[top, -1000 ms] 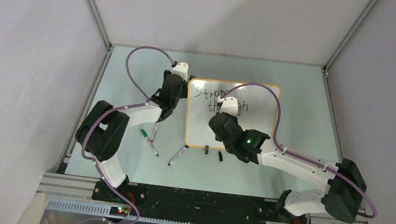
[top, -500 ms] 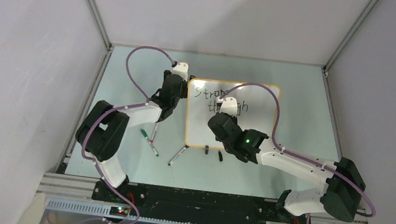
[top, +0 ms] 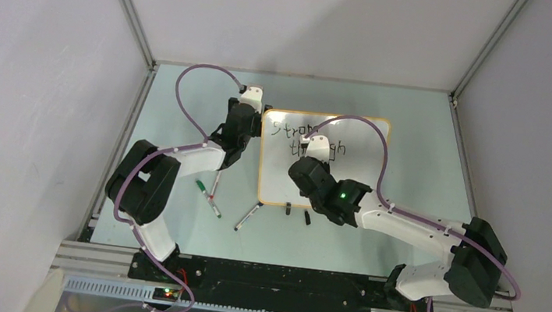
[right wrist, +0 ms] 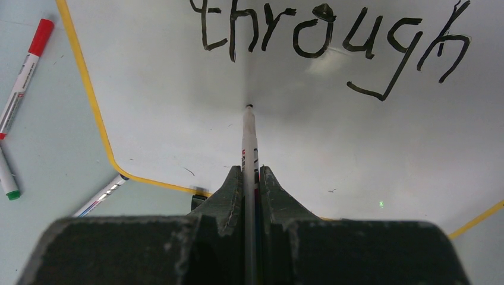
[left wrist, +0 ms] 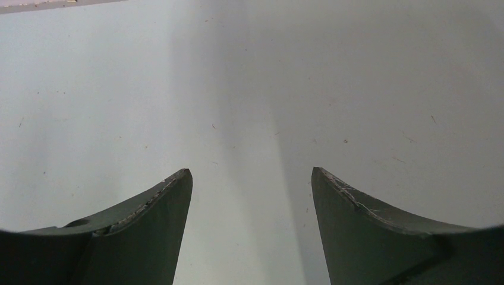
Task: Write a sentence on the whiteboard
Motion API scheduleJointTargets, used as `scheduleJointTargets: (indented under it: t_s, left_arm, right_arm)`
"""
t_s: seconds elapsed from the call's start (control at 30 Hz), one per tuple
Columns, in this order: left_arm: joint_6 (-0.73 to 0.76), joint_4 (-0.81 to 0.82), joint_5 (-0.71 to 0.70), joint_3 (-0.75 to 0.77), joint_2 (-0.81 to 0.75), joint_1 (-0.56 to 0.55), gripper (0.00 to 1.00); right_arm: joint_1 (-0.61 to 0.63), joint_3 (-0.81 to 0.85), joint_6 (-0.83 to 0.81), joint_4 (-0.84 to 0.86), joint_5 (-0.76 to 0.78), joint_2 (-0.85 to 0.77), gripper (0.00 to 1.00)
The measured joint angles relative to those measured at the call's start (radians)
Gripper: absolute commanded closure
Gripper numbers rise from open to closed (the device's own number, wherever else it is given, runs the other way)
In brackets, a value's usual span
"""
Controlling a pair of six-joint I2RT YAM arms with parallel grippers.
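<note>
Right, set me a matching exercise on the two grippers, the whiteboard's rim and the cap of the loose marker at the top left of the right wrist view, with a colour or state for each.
Things:
1. left gripper
2. right gripper
3. whiteboard rim
4. cap of the top-left loose marker

Colours or states:
A. red
B. shut on the writing marker
C. orange-yellow
D. open, nothing between the fingers

Pairs: 1-D, 2-B, 3-C, 4-A.
</note>
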Motion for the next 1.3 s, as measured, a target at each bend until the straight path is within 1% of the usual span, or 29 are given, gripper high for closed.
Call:
scheduleJointTargets:
  t_s: [0.83,1.3]
  left_arm:
    - [0.0,0.0,0.0,0.0,0.0,0.002,0.2]
    - [0.0,0.0,0.0,0.0,0.0,0.002,0.2]
  right_arm:
    - [-0.009,0.026,-0.002,-0.01,-0.058,0.019,1.0]
    - [-0.009,0.029,0.008,-0.068,-0.057,0.019,1.0]
